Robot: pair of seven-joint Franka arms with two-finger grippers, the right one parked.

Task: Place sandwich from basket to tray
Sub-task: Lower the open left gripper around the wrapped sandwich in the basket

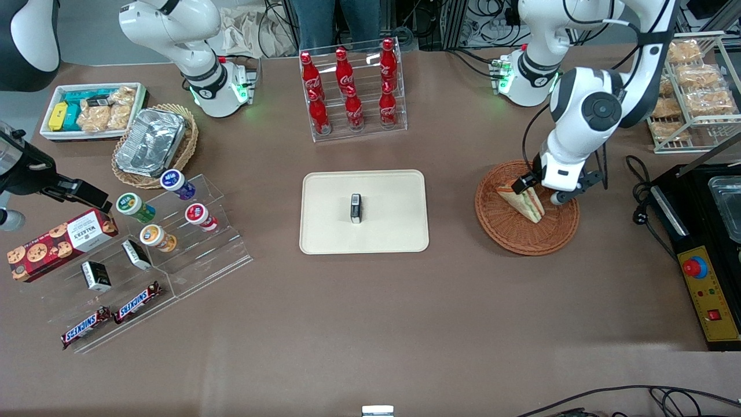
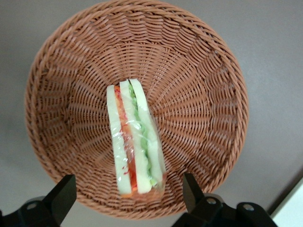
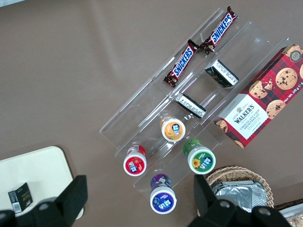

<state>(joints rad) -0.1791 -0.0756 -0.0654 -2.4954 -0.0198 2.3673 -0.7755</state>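
Sandwich (image 2: 135, 142) sits in the reddish-brown basket (image 1: 503, 231), standing on edge with its layered cut face up; the wrap shows as a clear film over the bread. It lies off the basket's centre, toward the part of the rim nearest the wrist camera.

My gripper (image 2: 125, 201) hangs above the basket, over the sandwich, with its fingers spread wide and nothing between them. In the wrist view one finger (image 2: 61, 196) and the other stand to either side of the wedge's near end, apart from it. In the front view the arm covers only a small part of the basket, at its back edge; I judge height from the wrist view only — not yet down among the bread, I think.

Step in hand: descend and close on the sandwich. Notes for doing it well:
- Keep the fingers straddling the flat bread faces, not the cut edge, so the layers are pressed together rather than split.
- Centre the wedge between the fingers before closing; it looks slightly nearer one finger now.
- Go low enough to catch the body of the wedge, but stop short of the wicker — a fingertip snagging the weave could drag the basket.
- Close gently; the bread will likely squash and the film may slip.

The tray (image 1: 324, 231) lies well apart, toward the table's middle, with a small dark box (image 1: 356, 208) at its centre. I'd aim for bare tray beside that box.
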